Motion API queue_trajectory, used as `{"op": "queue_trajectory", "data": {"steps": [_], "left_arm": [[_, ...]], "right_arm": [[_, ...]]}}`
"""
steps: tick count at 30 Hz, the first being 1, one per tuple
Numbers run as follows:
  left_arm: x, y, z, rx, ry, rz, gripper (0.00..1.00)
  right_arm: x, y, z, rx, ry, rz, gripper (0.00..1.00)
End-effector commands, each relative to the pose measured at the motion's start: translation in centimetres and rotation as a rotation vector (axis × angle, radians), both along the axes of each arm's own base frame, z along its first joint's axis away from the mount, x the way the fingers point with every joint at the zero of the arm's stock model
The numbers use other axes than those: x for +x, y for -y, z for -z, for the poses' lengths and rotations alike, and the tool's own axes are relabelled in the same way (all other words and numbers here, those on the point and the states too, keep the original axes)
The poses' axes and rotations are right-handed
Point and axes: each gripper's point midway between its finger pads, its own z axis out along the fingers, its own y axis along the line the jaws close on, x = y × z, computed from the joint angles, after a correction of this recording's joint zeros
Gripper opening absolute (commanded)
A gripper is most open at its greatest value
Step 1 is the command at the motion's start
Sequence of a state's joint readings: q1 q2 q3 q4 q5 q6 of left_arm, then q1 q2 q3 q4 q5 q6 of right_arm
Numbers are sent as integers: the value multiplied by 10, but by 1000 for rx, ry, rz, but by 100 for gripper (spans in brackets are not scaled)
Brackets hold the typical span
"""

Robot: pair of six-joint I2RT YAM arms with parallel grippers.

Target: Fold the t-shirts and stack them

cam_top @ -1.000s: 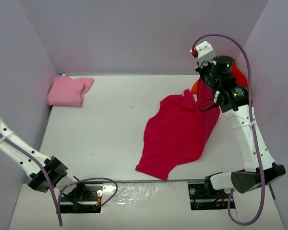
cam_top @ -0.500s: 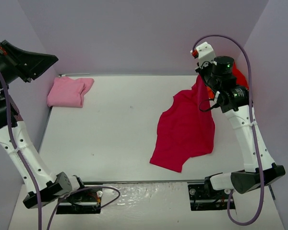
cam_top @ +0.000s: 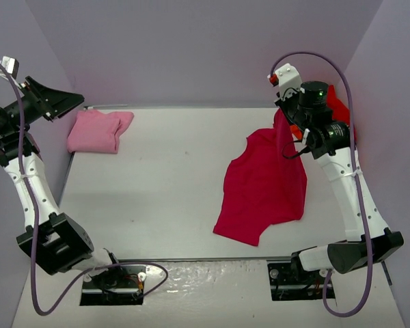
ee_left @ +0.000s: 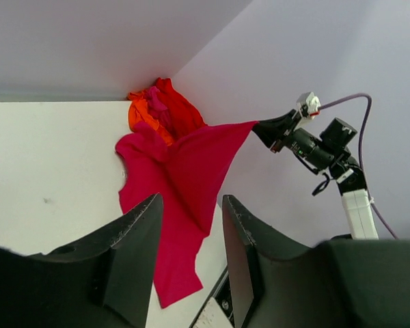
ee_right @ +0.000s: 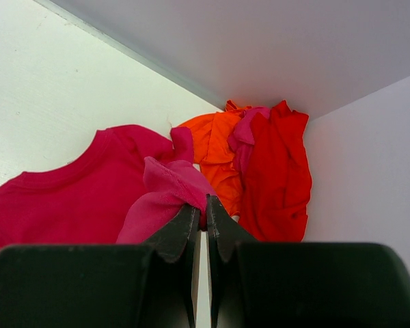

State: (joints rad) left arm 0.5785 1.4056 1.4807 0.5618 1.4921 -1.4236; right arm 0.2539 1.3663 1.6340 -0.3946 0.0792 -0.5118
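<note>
Crimson-magenta cloth t-shirt (cam_top: 263, 184), pinched in our right claw (ee_right: 199, 200): we should drag it flat, away from the red-orange cloth heap (ee_right: 273, 164); left claw (ee_left: 190, 203) gapes empty.

White matte surface (cam_top: 157, 191) boxed in on three sides by plain lavender walls, back wall (cam_top: 191, 48), left wall (cam_top: 55, 150), right wall (cam_top: 396, 102), small dark speck (cam_top: 186, 152) near mid-surface, soft even light, faint shadows
</note>
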Motion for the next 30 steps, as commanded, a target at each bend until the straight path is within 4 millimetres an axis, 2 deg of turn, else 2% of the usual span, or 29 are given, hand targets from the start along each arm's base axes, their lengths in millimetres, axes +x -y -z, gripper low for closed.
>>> {"op": "queue_trajectory", "data": {"steps": [1, 5, 7, 10, 11, 12, 15, 17, 19, 21, 22, 24, 26, 27, 30], "left_arm": [[-38, 28, -18, 177, 89, 173, 38], [-60, 52, -54, 252, 232, 185, 47], [-78, 62, -83, 306, 320, 175, 49], [-91, 69, -112, 343, 390, 156, 49], [-97, 70, -127, 365, 435, 131, 50], [-93, 68, -129, 346, 418, 127, 50], [-123, 86, -174, 416, 580, 85, 55], [-119, 85, -186, 352, 536, 57, 56], [-116, 85, -207, 214, 487, 21, 56], [-114, 84, -207, 103, 384, -15, 56], [-102, 78, -197, 65, 308, -30, 56], [-97, 76, -187, 48, 258, -31, 56], [-84, 75, -170, 14, 185, 2, 56], [-88, 90, -162, 11, 166, 76, 56], [-90, 108, -140, -17, 95, 162, 57]], "right_arm": [[4, 0, -17, 28, 68, 1, 0], [6, 0, -17, 27, 66, 6, 0], [6, 0, -19, 30, 69, 4, 0], [7, -2, -22, 41, 77, -3, 0], [8, -4, -22, 46, 73, -8, 0], [8, -4, -22, 46, 73, -8, 0], [8, -4, -21, 47, 73, -10, 0], [7, -4, -23, 49, 76, -10, 0], [6, -4, -25, 53, 80, -11, 0], [4, -4, -24, 54, 78, -12, 0], [3, -3, -22, 51, 76, -12, 0], [0, -3, -18, 46, 71, -15, 0], [-1, -3, -18, 44, 71, -20, 0], [-2, -3, -20, 50, 76, -21, 0], [-4, -4, -23, 55, 83, -26, 1]]}}
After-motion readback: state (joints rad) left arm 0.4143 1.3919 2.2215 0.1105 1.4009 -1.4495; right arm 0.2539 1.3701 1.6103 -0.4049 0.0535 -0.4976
